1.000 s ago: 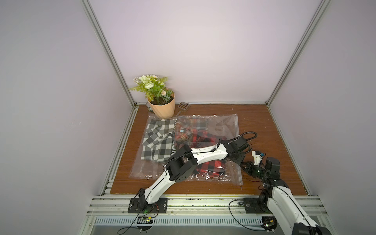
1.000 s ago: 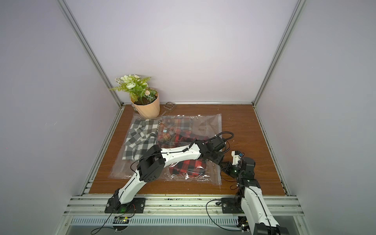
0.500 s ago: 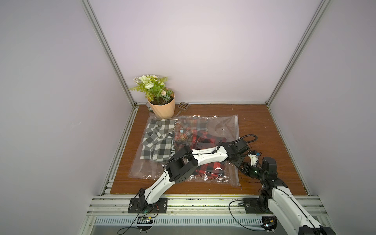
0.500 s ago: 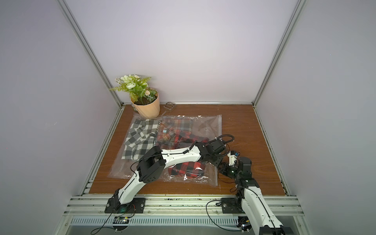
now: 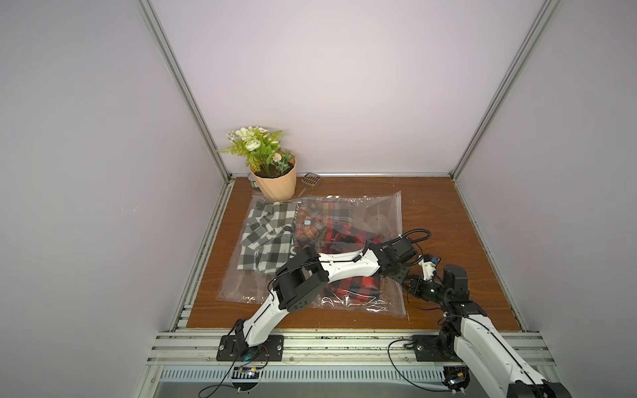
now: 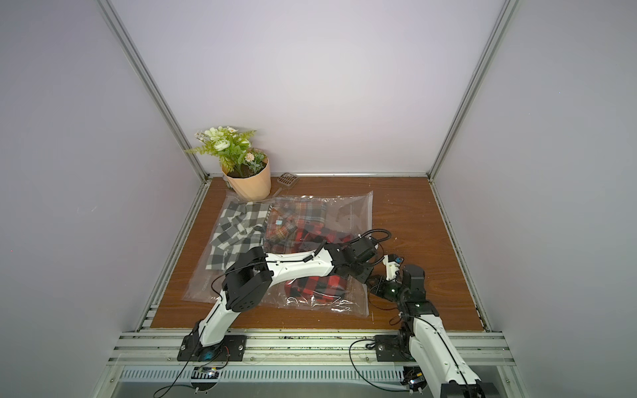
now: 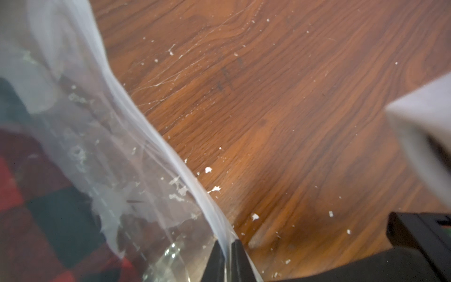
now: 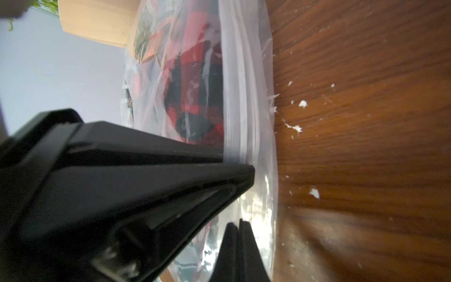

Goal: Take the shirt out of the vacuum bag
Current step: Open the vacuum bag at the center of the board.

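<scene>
The left arm stretches low across toward the right arm, both wrists down and near each other, with the left gripper pinched on the edge of the vacuum bag and the right gripper closed tight.

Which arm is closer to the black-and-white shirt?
Left. The left arm bends beside the black-and-white shirt; the right arm is beyond the opposite edge of the vacuum bag.

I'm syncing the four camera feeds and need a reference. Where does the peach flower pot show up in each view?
Top view: flower pot in the far left corner of the table, behind the vacuum bag.
Top view: same far left corner.
Left wrist: not in it.
Right wrist: the peach pot beyond the bag's far end.
Shared landmark: the bag's zip-seal edge, in all four.
</scene>
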You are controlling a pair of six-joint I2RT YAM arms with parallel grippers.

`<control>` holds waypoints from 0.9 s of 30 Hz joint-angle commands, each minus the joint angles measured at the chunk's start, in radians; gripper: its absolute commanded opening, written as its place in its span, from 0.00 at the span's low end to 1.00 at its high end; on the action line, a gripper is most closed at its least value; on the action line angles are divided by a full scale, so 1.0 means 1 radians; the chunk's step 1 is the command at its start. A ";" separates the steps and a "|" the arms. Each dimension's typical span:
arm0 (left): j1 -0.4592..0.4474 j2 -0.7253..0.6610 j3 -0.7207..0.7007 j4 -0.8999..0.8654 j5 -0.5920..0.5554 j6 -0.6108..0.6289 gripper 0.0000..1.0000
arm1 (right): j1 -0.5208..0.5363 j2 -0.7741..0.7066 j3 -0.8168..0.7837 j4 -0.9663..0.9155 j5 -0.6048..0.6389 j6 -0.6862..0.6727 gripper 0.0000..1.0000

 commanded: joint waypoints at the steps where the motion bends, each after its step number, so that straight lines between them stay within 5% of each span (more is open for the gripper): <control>1: 0.027 -0.026 -0.041 -0.069 -0.058 0.001 0.06 | -0.005 -0.006 0.043 -0.022 0.048 -0.015 0.00; 7: 0.037 -0.100 -0.139 0.006 -0.053 -0.012 0.02 | -0.006 0.007 0.039 -0.023 0.072 -0.007 0.00; 27: 0.048 -0.142 -0.282 0.142 0.038 -0.043 0.25 | -0.006 0.026 0.028 -0.001 0.071 -0.001 0.00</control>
